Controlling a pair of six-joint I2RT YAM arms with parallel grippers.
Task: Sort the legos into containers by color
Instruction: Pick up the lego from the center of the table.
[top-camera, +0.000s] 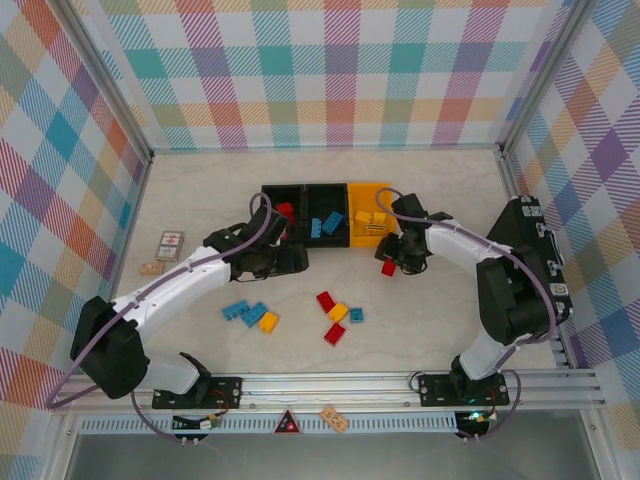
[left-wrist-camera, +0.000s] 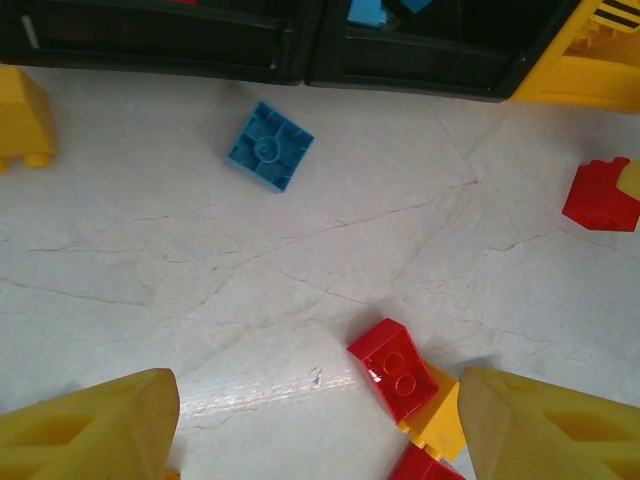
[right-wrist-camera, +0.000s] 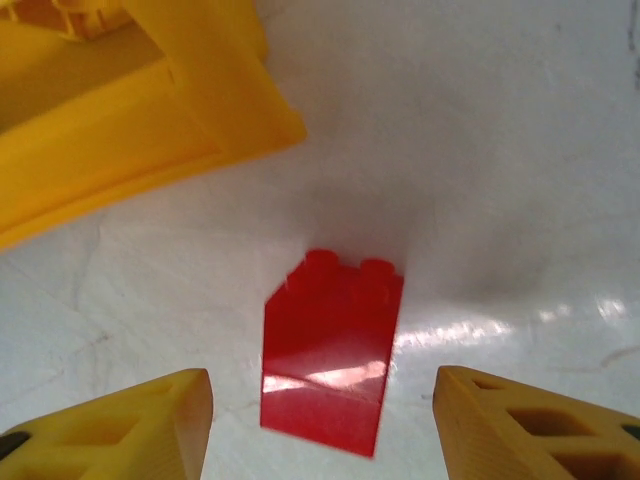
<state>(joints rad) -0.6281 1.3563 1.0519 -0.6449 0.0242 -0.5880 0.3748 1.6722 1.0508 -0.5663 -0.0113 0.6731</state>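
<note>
Your right gripper (right-wrist-camera: 322, 400) stands wide over a red lego (right-wrist-camera: 330, 350) beside a corner of the yellow container (right-wrist-camera: 200, 120). Your left gripper (left-wrist-camera: 318, 400) gapes empty near the black containers (left-wrist-camera: 180, 50), around the middle of the worktop (left-wrist-camera: 200, 280).

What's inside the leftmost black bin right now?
Red bricks show inside the leftmost black bin. The left arm and its cable cover the bin's near part, so any bricks lying there cannot be seen.
</note>
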